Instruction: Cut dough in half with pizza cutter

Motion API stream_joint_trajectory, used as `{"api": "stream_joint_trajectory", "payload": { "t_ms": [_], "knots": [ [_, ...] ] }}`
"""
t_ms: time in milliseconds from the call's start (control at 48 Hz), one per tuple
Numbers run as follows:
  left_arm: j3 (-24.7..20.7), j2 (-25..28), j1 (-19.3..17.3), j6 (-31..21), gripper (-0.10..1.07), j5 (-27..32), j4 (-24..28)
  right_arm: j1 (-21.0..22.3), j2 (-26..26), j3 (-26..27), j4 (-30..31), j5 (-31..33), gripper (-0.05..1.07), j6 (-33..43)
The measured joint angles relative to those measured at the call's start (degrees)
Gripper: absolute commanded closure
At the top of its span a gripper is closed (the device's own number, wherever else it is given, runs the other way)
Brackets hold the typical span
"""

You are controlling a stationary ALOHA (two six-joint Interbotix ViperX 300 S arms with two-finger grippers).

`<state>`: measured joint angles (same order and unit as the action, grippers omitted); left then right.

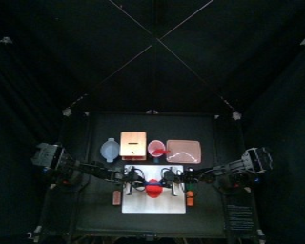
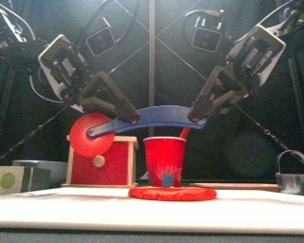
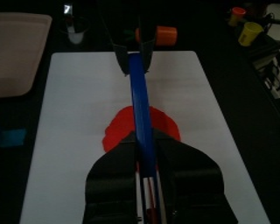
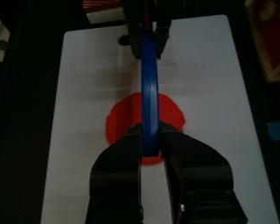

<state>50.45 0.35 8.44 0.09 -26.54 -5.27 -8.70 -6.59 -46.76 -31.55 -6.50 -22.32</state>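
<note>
Both grippers are holding one pizza cutter (image 2: 148,116) level above the dough (image 2: 173,193). The left gripper (image 3: 140,166) is clamped on one end of the blue handle, the right gripper (image 4: 152,149) on the other. The dough is lying flat at the centre of the white board (image 4: 213,105); a red cup (image 2: 165,158) is standing behind it at twelve o'clock.

Both arms slant down from the upper corners toward the table's middle, wrists angled inward. The left gripper (image 2: 113,116) and right gripper (image 2: 203,112) each pinch one end of the same curved blue tool (image 2: 155,118) held aloft between them
</note>
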Motion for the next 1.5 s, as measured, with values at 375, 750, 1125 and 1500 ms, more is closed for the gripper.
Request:
{"api": "stream_joint_trajectory", "payload": {
  "t_ms": [375,750,1125,1500],
  "knots": [
    [-1.05,5.19,0.09,0.09,0.59,0.44,-0.35,0.09,3.34,0.44,0.53,0.7,0.64,0.0],
    [-2.11,5.8,0.35,0.18,0.59,2.72,-1.14,-0.18,4.92,0.44,0.09,0.79,0.64,0.18],
    [-3.34,7.29,0.35,0.18,0.59,2.9,-1.23,-0.44,5.19,0.26,-0.97,0.79,0.64,0.18],
    [-6.33,10.37,0.62,0.0,0.59,2.9,-1.23,-1.05,5.19,-1.76,-2.11,0.88,0.64,0.18]
  ]
}}
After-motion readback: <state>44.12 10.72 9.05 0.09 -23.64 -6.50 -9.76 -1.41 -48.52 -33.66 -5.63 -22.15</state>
